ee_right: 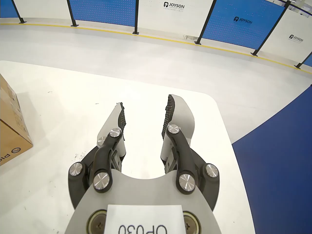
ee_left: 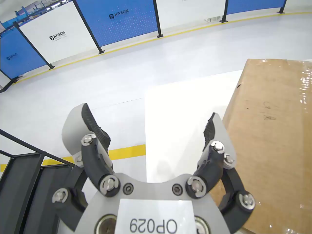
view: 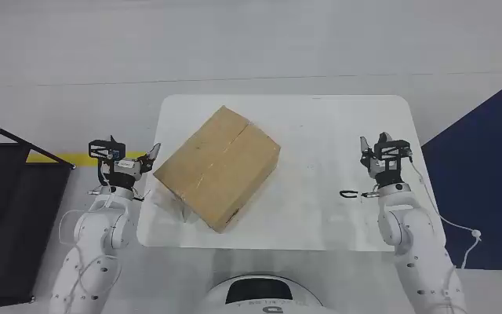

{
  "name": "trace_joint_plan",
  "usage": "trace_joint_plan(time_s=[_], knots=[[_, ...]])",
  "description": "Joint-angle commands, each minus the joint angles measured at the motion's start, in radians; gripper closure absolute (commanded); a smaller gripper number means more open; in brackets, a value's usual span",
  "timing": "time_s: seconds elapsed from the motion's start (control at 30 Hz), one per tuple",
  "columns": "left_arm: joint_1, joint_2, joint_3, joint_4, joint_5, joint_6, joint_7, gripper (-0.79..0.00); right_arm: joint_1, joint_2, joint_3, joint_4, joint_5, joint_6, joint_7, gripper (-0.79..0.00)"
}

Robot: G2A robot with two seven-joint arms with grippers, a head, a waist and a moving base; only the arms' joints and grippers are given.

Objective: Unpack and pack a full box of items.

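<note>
Table (view: 329, 157): white, 1 closed cardboard box (view: 218, 166).
Left gripper (ee_left: 149, 110): wide, empty, beside box.
Right gripper (ee_right: 145, 101): parted, empty, well apart.
Risk: unbraced push skidding box off edge.

Cardboard box (view: 217, 166): one, on table. White table (view: 337, 141): one. Grippers: two, namely left gripper (ee_left: 149, 110) and right gripper (ee_right: 145, 101). Black rack (view: 23, 196) on floor beside table: one.
</note>
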Motion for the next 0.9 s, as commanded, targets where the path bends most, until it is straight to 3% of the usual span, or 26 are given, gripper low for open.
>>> trace_joint_plan(time_s=[0.0, 0.1, 0.27, 0.4, 0.5, 0.67, 0.87], knots=[[0.016, 0.002, -0.018, -0.005, -0.054, -0.065, 0.007, -0.785, 0.0, 0.0, 0.0, 0.0, 0.0, 0.0, 0.0, -0.785], [0.053, 0.01, -0.081, -0.017, -0.08, -0.172, 0.051, -0.785, 0.0, 0.0, 0.0, 0.0, 0.0, 0.0, 0.0, -0.785], [0.163, 0.025, -0.183, -0.048, -0.121, -0.431, 0.147, -0.785, 0.0, 0.0, 0.0, 0.0, 0.0, 0.0, 0.0, -0.785], [0.244, 0.036, -0.271, -0.043, -0.017, -0.57, 0.314, -0.785, 0.0, 0.0, 0.0, 0.0, 0.0, 0.0, 0.0, -0.785], [0.277, 0.041, -0.293, -0.012, 0.083, -0.613, 0.452, -0.785, 0.0, 0.0, 0.0, 0.0, 0.0, 0.0, 0.0, -0.785], [0.281, 0.045, -0.261, 0.024, 0.268, -0.565, 0.599, -0.785, 0.0, 0.0, 0.0, 0.0, 0.0, 0.0, 0.0, -0.785], [0.26, 0.046, -0.19, 0.03, 0.414, -0.501, 0.639, -0.785, 0.0, 0.0, 0.0, 0.0, 0.0, 0.0, 0.0, -0.785]])
